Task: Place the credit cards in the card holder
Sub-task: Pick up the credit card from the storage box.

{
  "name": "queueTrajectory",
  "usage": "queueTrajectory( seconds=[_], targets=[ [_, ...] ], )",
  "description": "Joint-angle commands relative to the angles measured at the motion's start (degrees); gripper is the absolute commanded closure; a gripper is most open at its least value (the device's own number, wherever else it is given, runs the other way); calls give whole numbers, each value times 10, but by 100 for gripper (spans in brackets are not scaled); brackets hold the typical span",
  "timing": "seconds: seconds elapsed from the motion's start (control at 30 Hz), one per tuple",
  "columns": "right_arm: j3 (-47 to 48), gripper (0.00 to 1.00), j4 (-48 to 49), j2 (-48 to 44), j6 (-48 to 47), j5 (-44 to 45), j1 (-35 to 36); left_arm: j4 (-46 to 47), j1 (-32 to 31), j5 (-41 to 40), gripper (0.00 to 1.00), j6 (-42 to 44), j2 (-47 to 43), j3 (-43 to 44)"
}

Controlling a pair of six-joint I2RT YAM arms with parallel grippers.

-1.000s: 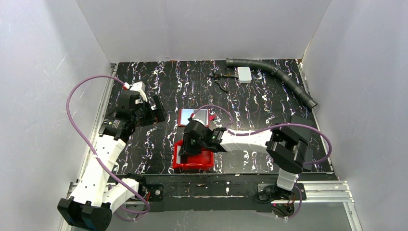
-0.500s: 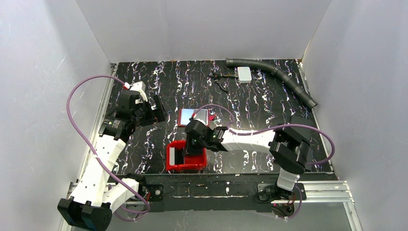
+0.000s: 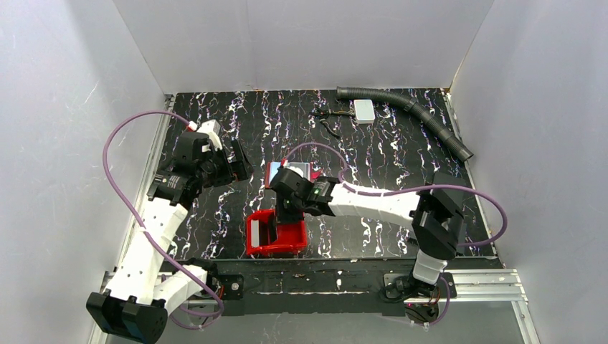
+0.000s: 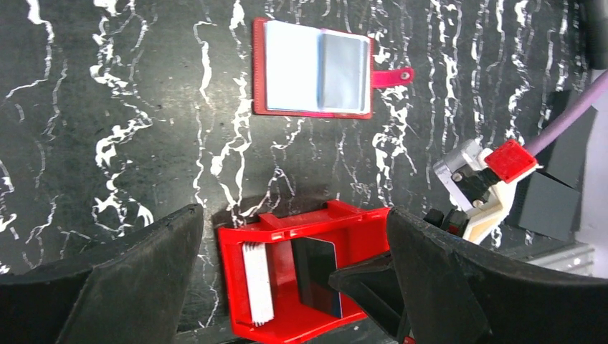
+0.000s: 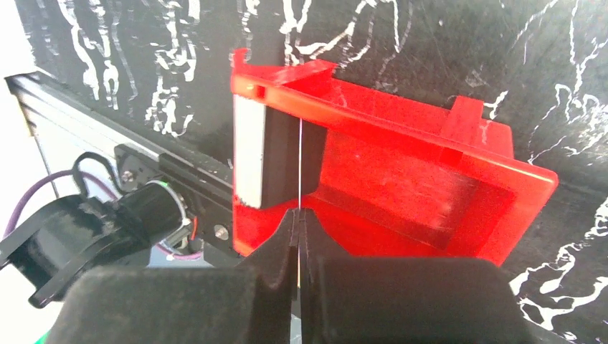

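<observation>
- reaching into the red bin (image 4: 308, 218), my landmark, because the credit cards (image 5: 249, 150) stand on edge against its left wall.
- my left pincer (image 3: 236, 163) hangs beyond the bin's far left corner, jaws wide apart and holding nothing, out of the way i judge.
- the card holder (image 4: 315, 68) lies just beyond the bin, spread open with its grey inside up, ready to receive.
- my right pincer (image 5: 297, 215) is closed on one card (image 5: 298, 165), pinched by its thin edge beside the stack, so it can lift clear.
</observation>
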Motion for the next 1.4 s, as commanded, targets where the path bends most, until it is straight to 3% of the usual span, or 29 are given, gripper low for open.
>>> queueTrajectory(
  seconds=[0.0,0.13,0.23,0.37,0.5,0.63,0.83,0.9,1.07,1.3,1.37],
  targets=[
    [82,99,-59,-58,-102,3,-9,-22,2,66,2,-1,11,51],
    [138,99,-68,-78,-181,-93,-67,-30,5,121,2,-5,20,87],
    [113,99,-21,-105,-226,-209,-159,1,33,231,2,-39,30,101],
    [-7,99,224,-141,-171,-415,-315,181,68,418,2,-172,46,50],
    [-54,99,417,-117,-60,-507,-392,388,69,479,3,-313,78,-5],
    [-83,99,639,-77,121,-553,-434,411,68,469,5,-343,124,-4],
    [-81,99,816,-31,271,-564,-436,422,44,449,11,-364,191,29],
    [-81,99,839,-21,293,-566,-436,426,35,441,15,-365,203,38],
    [-82,99,875,-1,317,-566,-433,496,12,448,38,-412,232,50],
    [-80,99,873,8,313,-568,-432,590,6,457,52,-478,243,32],
    [-82,99,875,10,311,-568,-430,590,5,456,65,-474,246,34]
  ],
)
